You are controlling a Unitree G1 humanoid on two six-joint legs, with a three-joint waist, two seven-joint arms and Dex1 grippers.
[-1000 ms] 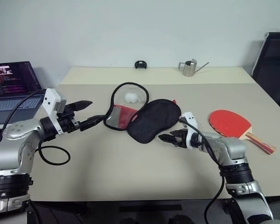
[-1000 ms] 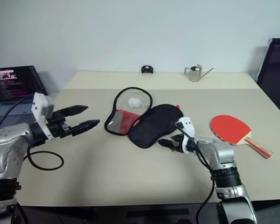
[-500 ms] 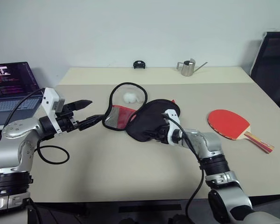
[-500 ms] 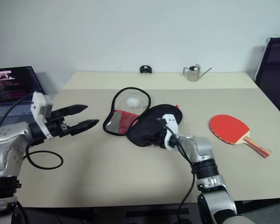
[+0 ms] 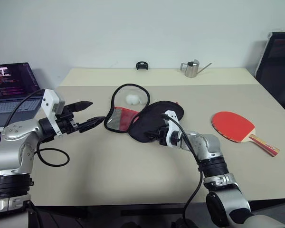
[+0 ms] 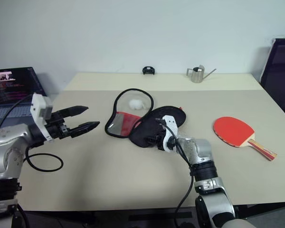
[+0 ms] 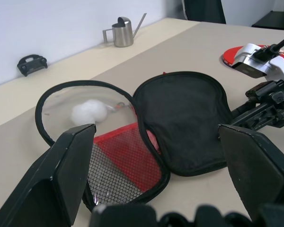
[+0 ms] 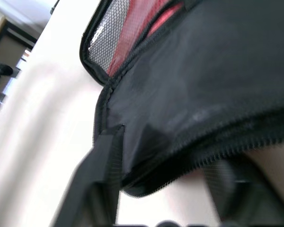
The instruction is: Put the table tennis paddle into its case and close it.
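Note:
The case (image 5: pixel 156 121) lies unzipped in the middle of the table, black flap to the right, red mesh half (image 5: pixel 119 118) to the left, with its white pom-pom (image 5: pixel 133 98) inside the zipper loop. My right gripper (image 5: pixel 153 135) is at the black flap's near edge, and its fingers (image 8: pixel 102 184) are closing on the zipper rim. The table tennis paddle (image 5: pixel 232 126) lies red face up at the right, apart from both grippers. My left gripper (image 5: pixel 88 116) hovers open just left of the case, and its fingers (image 7: pixel 71 165) frame the case from that side.
A laptop (image 5: pixel 12 88) stands open at the left beside the table. A metal pitcher (image 5: pixel 192 69) and a small black object (image 5: pixel 142 65) sit at the far edge. A black chair (image 5: pixel 275 61) is at the right. A cable loop (image 5: pixel 52 156) hangs under my left arm.
My right gripper has moved left from open table to the black flap's near edge and closed on it. The left gripper has stayed where it was.

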